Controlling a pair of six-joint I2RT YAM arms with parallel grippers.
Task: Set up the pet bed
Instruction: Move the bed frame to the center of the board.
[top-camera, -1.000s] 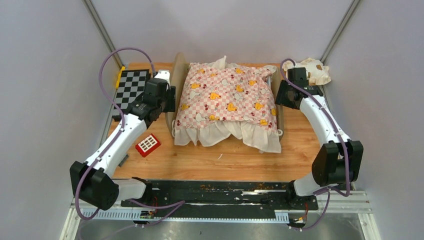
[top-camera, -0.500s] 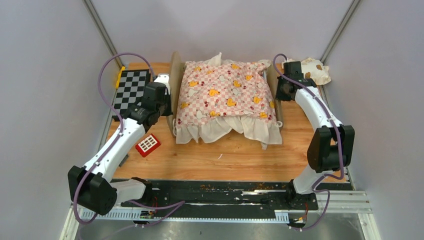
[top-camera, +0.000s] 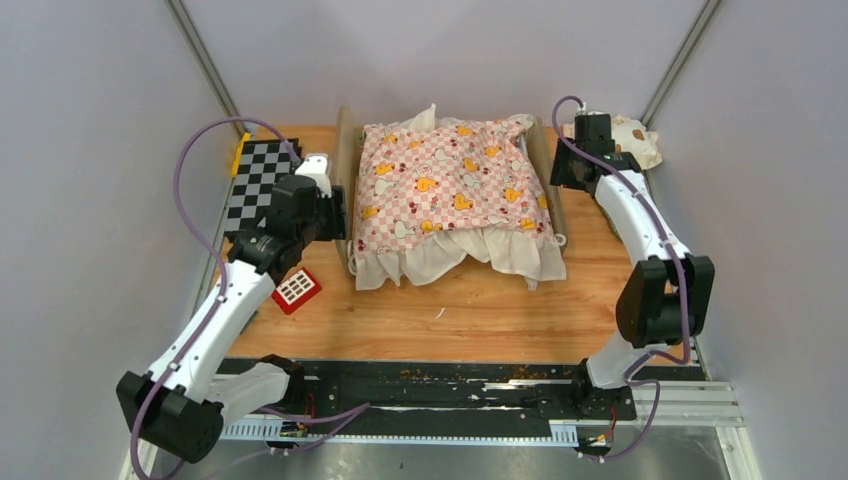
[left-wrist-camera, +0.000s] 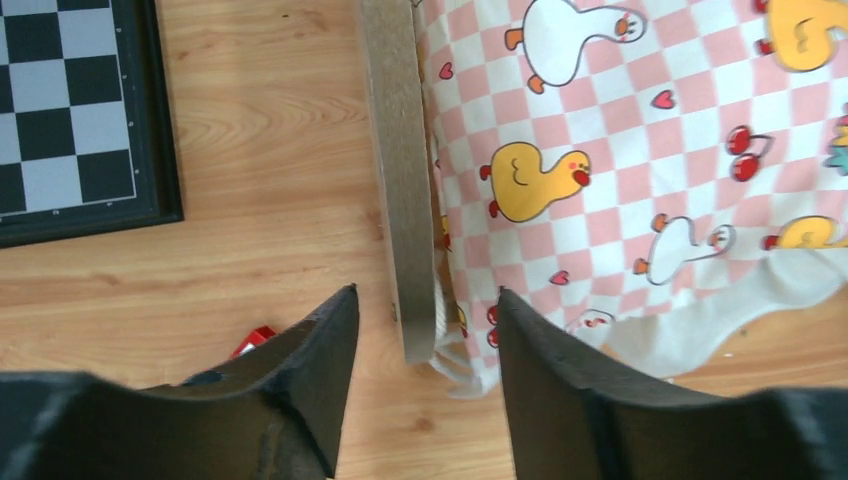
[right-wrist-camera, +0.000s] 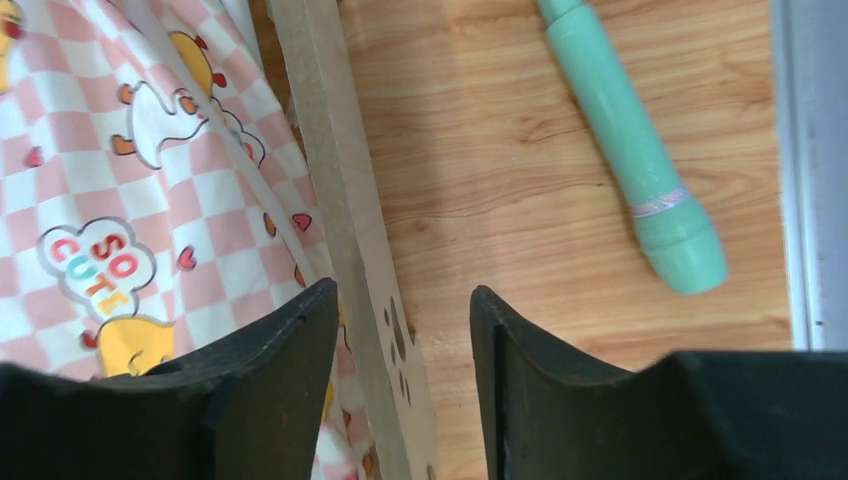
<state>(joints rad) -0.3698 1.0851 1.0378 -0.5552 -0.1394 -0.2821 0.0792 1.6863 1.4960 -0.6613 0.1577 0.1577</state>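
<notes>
Bed sits mid-table toward the back, with the cushion draped over it. Left fingers are spread, straddling the left board without pinching. Right fingers are spread likewise over the right board. Nothing is held.

Risks:
- Cushion cloth lies against both boards, so a closing finger may nip fabric with wood and drag the cushion askew.
- Boards are thin, so an off-centre pinch could slip.
- Uneven pull by the two arms would twist the bed.
- Green stick lies near; a sweep could knock it.
</notes>
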